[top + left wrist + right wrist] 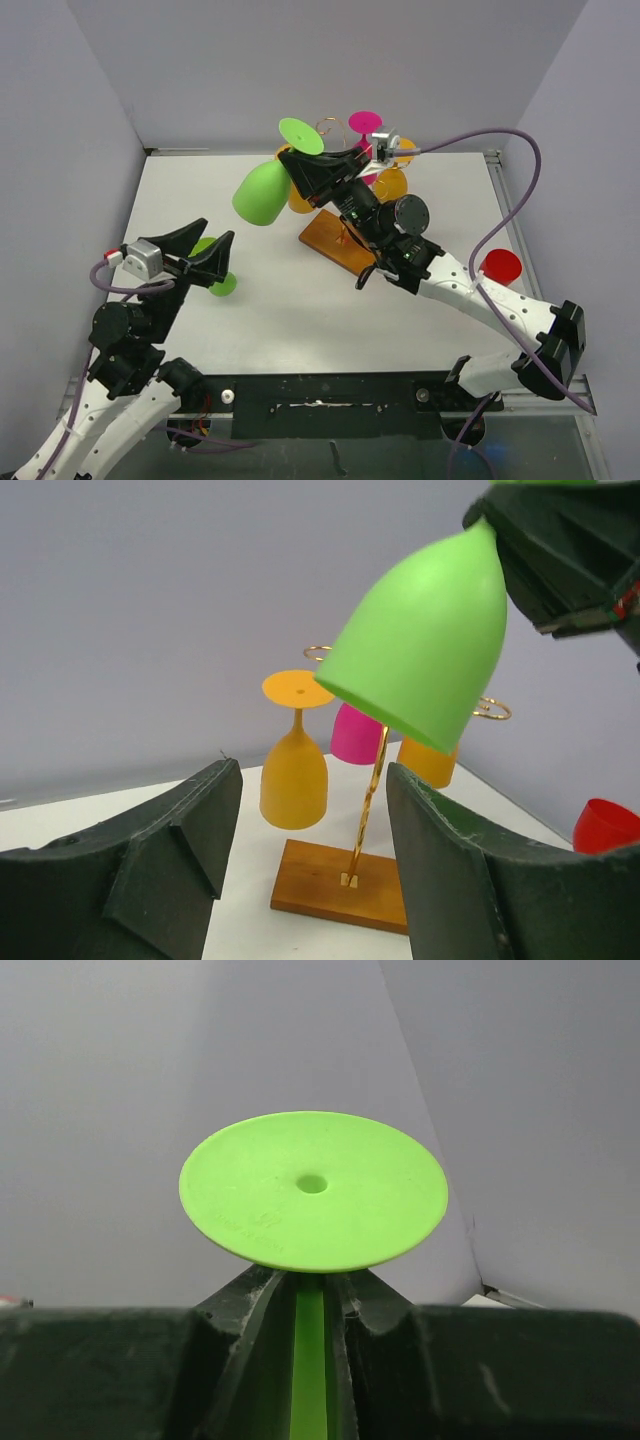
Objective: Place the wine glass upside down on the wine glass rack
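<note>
- Top external view: nearest the arm bases, the left gripper [212,243] stands with its jaws wide apart and nothing between them, high over the left side of the table [300,320]. A green piece [222,285] partly hidden beneath it may be a second glass, though that cannot be told for sure.
- To the right, a red cup [500,266] sits alone beside the right arm, well apart from the work.
- Mid-table, the right gripper [292,158] is clamped on the stem of the green wine glass [262,192]. The glass is in the air, foot up and bowl down, tilted out to the left, just beside the wine glass rack [338,240] but not yet hung.
- The step in hand looks like the approach to a hook. The next move calls for levelling the glass and sliding its stem into a free gold scroll, so the foot rests on the wire.
- Farther back, orange glasses [392,183] and a magenta glass [365,122] already hang on the rack, crowding its right and rear arms. The green bowl could knock them or tip the light stand.
</note>
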Controlling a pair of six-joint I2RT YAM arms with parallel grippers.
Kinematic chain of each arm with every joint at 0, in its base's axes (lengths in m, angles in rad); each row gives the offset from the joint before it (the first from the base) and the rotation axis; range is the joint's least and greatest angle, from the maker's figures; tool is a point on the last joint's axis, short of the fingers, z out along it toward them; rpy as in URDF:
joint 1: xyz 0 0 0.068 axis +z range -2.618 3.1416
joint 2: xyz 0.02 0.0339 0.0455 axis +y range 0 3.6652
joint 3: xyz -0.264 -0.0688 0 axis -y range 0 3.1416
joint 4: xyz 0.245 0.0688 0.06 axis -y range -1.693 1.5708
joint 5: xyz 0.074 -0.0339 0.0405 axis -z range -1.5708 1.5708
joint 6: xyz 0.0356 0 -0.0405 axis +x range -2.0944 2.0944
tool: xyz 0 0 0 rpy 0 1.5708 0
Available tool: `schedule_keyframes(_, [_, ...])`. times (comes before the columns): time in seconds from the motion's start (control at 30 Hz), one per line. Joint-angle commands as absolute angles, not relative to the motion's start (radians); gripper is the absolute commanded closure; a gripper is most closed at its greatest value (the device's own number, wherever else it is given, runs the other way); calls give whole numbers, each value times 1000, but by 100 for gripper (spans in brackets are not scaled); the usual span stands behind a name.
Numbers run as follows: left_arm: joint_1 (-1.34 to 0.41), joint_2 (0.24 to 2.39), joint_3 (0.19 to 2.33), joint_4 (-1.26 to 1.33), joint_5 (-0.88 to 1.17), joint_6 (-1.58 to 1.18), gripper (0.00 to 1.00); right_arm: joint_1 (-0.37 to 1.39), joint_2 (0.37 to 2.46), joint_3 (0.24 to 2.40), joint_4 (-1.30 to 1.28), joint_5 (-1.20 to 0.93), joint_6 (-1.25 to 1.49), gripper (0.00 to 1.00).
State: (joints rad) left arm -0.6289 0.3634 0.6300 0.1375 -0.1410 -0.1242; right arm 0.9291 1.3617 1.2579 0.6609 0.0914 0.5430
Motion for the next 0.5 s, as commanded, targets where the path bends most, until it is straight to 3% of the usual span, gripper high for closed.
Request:
schedule_keyframes(0.0, [-631,388,756,155,-233,-235,42,926,1315,1235,706,-79,373,100])
schedule_keyframes(0.23, [-631,474,899,71,-275,-460,41,930,1307,1185,633,-206,217,100])
schedule_keyframes(0.47, [-632,578,954,51,-204,-653,41,941,1299,1124,618,-184,85,100])
